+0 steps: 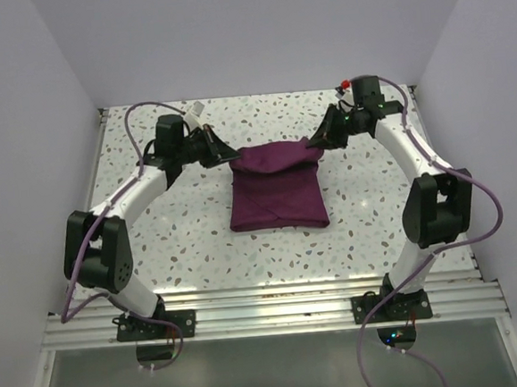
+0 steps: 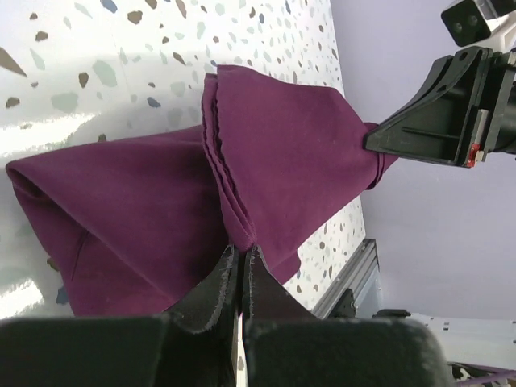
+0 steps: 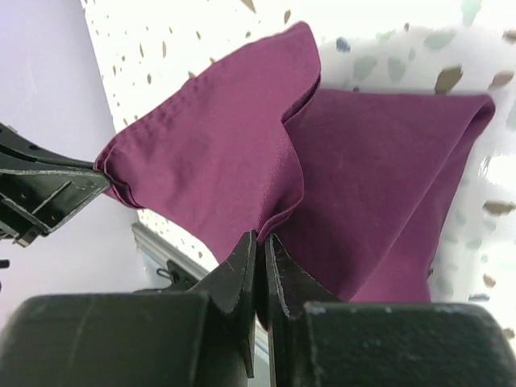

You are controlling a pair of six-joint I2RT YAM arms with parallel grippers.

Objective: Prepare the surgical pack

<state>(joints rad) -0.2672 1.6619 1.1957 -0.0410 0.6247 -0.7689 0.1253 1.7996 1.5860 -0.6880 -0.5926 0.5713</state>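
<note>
Speckled desk (image 1: 182, 244) below; our left end effector (image 1: 223, 154) and right end effector (image 1: 318, 140) pinch the surgical pack (image 1: 277, 196); uneven pulling may free a corner.

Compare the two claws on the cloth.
The left claw pinches the cloth's far-left corner and points right. The right claw pinches the far-right corner and points left. Both are shut on the cloth, holding its far flap between them.

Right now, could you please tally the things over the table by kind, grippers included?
Maroon surgical pack: 1
Grippers: 2 (left gripper, right gripper, each shut on a far corner of the pack)
Total: 3
</note>
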